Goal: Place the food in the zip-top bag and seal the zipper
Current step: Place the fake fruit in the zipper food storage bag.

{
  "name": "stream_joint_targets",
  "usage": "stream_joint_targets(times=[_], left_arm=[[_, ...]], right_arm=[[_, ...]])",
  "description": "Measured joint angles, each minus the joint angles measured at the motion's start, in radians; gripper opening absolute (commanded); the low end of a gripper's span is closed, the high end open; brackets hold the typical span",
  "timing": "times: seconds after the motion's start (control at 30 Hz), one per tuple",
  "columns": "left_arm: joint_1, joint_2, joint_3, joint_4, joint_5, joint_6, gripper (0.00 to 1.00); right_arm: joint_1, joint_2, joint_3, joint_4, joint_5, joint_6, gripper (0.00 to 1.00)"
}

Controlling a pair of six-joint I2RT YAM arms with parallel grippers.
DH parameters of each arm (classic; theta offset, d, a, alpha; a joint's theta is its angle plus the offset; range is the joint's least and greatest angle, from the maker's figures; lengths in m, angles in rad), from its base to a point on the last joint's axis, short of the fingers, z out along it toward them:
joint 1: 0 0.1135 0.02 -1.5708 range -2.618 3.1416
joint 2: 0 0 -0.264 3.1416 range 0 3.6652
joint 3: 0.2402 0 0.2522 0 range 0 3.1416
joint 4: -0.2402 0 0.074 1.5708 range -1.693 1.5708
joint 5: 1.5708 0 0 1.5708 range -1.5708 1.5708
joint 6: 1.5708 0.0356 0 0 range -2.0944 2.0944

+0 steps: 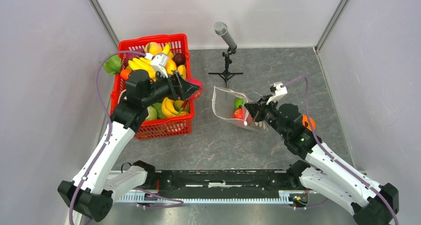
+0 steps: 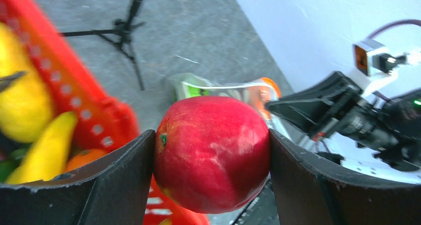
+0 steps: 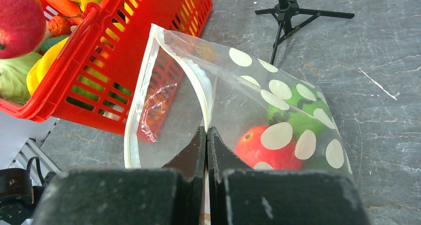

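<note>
"Red apple (image 2: pixel 213 165) clamped in the left gripper (image 2: pixel 211 140), hanging over the basket's (image 1: pixel 149 128) rim, short of the zip-top bag (image 3: pixel 278 101)."

"And the bag?"

"On the table (image 1: pixel 218 140), mouth gaping; the right gripper (image 3: pixel 206 135) is pinched together on its edge. One red piece (image 3: pixel 258 145) and a green piece (image 3: pixel 298 115) lie inside."

"Early days, then?"

"I'd say so: plenty of food (image 1: pixel 169 108) in the basket, zipper (image 3: pixel 131 120) unsealed."

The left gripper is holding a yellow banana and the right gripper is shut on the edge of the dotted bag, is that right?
Not quite. The left gripper holds a round red fruit, not a yellow banana; the left wrist view shows it. The right gripper is indeed shut on the edge of the dotted zip-top bag.
</note>
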State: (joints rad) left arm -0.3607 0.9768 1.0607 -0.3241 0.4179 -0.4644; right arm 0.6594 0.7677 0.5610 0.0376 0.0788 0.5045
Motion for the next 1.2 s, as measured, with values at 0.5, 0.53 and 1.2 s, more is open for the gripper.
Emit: stream_joint_targets(times=[0.5, 0.53, 1.2], left_arm=[[-0.365, 0.222, -0.024, 0.198, -0.127, -0.052, 0.64], [-0.374, 0.230, -0.024, 0.205, -0.137, -0.051, 0.65], [-0.498, 0.364, -0.023, 0.254, -0.388, 0.060, 0.83]], right_arm=[[0.000, -0.009, 0.000, 0.008, -0.020, 0.015, 0.00], [0.000, -0.014, 0.000, 0.009, -0.023, 0.015, 0.00], [0.000, -0.064, 0.000, 0.027, -0.056, 0.024, 0.00]])
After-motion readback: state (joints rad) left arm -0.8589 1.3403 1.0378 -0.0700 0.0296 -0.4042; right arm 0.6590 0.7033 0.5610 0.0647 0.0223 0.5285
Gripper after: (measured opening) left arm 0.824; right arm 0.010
